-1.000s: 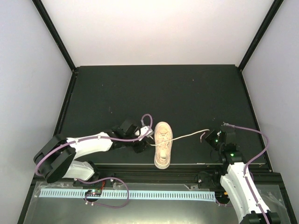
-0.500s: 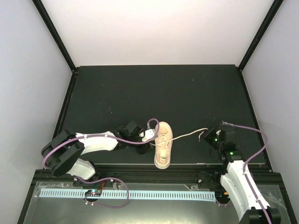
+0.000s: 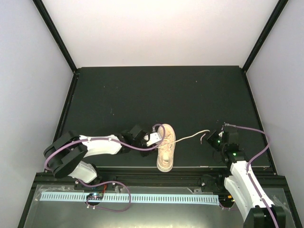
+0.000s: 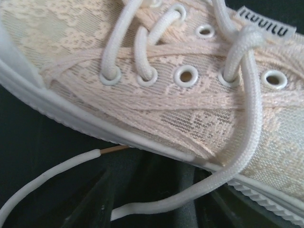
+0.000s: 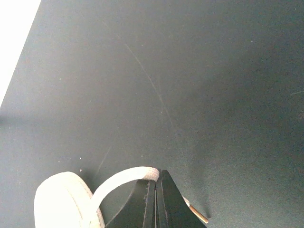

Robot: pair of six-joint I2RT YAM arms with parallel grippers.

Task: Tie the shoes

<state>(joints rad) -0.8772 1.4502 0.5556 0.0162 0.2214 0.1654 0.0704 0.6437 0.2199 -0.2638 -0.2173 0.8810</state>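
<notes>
The black tabletop (image 3: 142,95) carries one sneaker (image 3: 165,148) close to its near edge, lying between your two arms. Your left arm's fingers (image 3: 152,139) are right against the sneaker's left flank. Your right arm's fingers (image 3: 213,141) sit well off to its right.

The right fingers are clenched on the right lace (image 5: 121,183), with its aglet (image 5: 197,214) poking out past them. The overhead view shows that lace running from the eyelets across to them with a little sag.

The left fingers look released. They are only dim shapes at the bottom of the left wrist view, spread apart with nothing clamped.

The step in hand seems to be collecting the second lace end so the two can be crossed.

- **Right side:** Hold it firm but don't haul, since the sneaker is light and would likely skid or roll toward the pull.
- **Left side:** A strand (image 4: 247,123) drops from an eyelet over the pale sole (image 4: 71,116). A loose end (image 4: 47,178) lies just beside the sole, tipped by its tan aglet (image 4: 111,150).
- **Which strand:** You cannot tell here whether those are one lace doubling back.
- **The grasp:** Back off slightly from the sole, straddle the loose end a little behind the aglet, and close on the cord alone.
</notes>
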